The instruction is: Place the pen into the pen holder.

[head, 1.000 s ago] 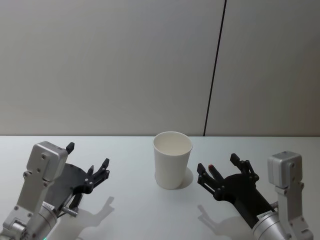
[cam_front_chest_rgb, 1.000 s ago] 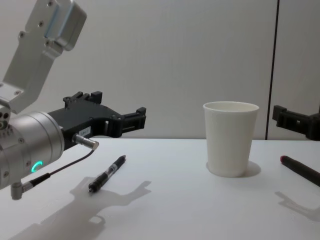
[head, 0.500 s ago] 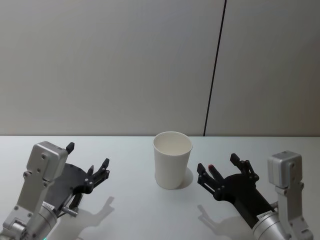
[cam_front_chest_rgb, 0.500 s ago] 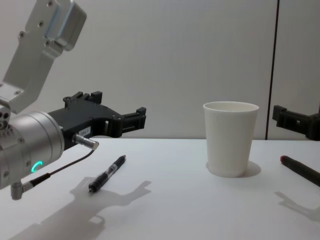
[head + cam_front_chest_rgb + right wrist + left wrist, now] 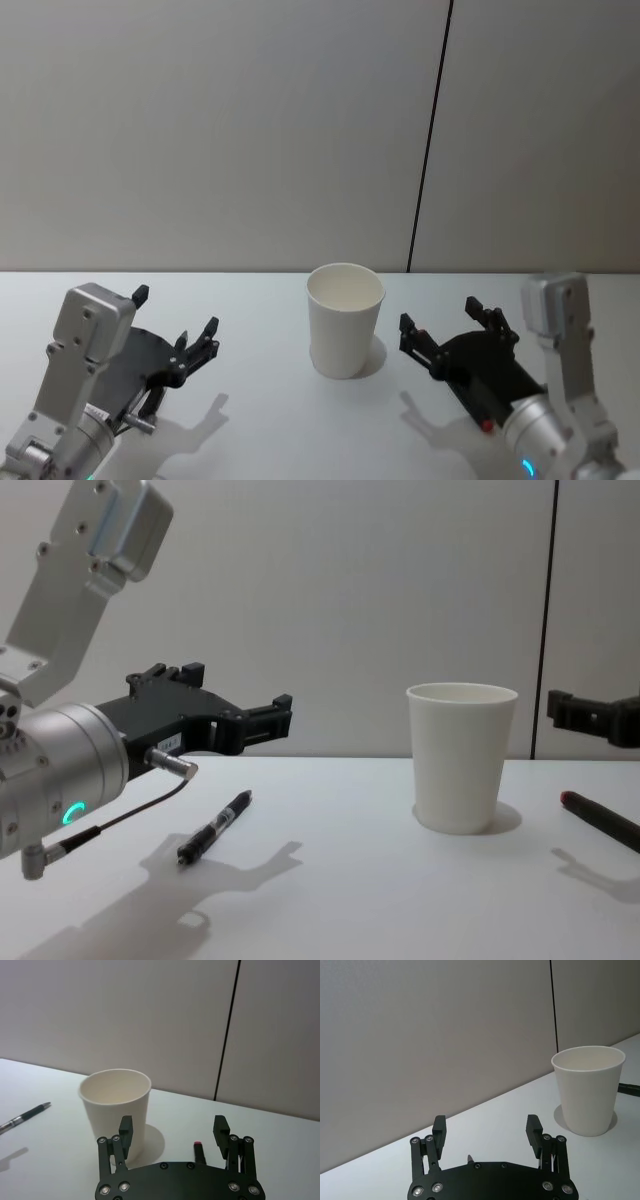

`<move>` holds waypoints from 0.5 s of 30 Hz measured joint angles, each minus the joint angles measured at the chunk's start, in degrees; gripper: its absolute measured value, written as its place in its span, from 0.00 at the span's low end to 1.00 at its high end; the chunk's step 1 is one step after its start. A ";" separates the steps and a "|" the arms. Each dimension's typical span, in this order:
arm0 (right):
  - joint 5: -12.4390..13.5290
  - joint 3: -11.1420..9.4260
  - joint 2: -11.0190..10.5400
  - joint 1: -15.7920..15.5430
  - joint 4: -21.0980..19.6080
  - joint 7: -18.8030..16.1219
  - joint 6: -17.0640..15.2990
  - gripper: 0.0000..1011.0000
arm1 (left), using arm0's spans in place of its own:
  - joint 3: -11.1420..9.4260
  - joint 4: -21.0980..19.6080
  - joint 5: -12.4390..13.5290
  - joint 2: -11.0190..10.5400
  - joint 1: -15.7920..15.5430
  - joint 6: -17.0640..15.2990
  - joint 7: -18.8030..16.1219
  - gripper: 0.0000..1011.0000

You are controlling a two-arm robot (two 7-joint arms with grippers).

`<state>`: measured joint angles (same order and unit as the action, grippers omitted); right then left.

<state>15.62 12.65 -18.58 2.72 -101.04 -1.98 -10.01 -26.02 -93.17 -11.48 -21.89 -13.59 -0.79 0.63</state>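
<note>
1. In the head view the dark pen with a red end point(image 5: 487, 425) is almost wholly covered by the right arm, so that only its red end peeps out. From the chest it is cut off by the picture's edge. The black pen with a silver tip point(image 5: 215, 827) lies flat beneath the left arm.
2. The left gripper point(image 5: 486, 1127) hangs above the black pen, left of the cup, its fingers spread wide and holding nothing.
3. The right gripper point(image 5: 172, 1125) hovers over the red-ended pen, just right of the cup, equally wide and empty.
4. The plain white tapered paper cup point(image 5: 462, 755) stands upright mid-table between the two grippers; both pens lie outside it.
5. The smooth white table point(image 5: 350, 900) meets a grey panelled wall point(image 5: 200, 130) crossed by a dark vertical seam point(image 5: 430, 150).
6. Count: two pens, one cup, two grippers.
</note>
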 joint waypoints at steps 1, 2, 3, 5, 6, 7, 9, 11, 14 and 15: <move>0.00 -0.16 0.12 0.72 0.02 0.37 -1.67 0.99 | 0.00 0.00 0.00 0.00 0.00 0.00 0.00 0.99; 0.00 -0.26 0.18 1.10 0.04 0.62 -2.95 0.99 | 0.00 0.00 0.00 0.00 0.00 0.00 0.00 0.99; 0.00 -0.48 0.34 2.06 0.09 1.01 -4.76 0.99 | 0.00 0.00 0.00 0.00 0.00 0.00 0.00 0.99; 0.01 -0.67 0.47 2.92 0.20 1.38 -6.66 0.99 | 0.00 0.00 0.00 0.00 0.00 0.00 0.00 0.99; 0.03 -0.76 0.53 3.40 0.27 1.63 -7.99 0.99 | 0.00 0.00 0.00 0.00 0.00 0.00 0.00 0.99; 0.05 -0.90 0.63 4.03 0.35 1.81 -8.97 0.99 | 0.00 0.00 0.00 0.00 0.00 0.00 0.00 0.99; 0.11 -1.18 0.83 5.54 0.68 2.35 -11.99 0.99 | 0.00 0.00 0.00 0.00 0.00 0.00 0.00 0.99; 0.22 -1.47 1.08 7.28 1.18 2.88 -15.43 0.99 | 0.00 0.00 0.00 0.00 0.00 0.00 0.00 0.99; 0.45 -1.81 1.36 9.34 1.89 3.42 -19.74 0.99 | 0.00 0.00 0.01 0.00 0.00 0.00 0.00 0.99; 0.51 -1.88 1.43 10.04 2.09 3.52 -20.72 0.99 | 0.00 0.00 0.00 0.00 0.00 0.00 0.00 0.99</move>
<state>16.14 10.77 -17.15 12.76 -98.95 1.55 -30.73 -26.03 -93.18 -11.48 -21.90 -13.59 -0.80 0.63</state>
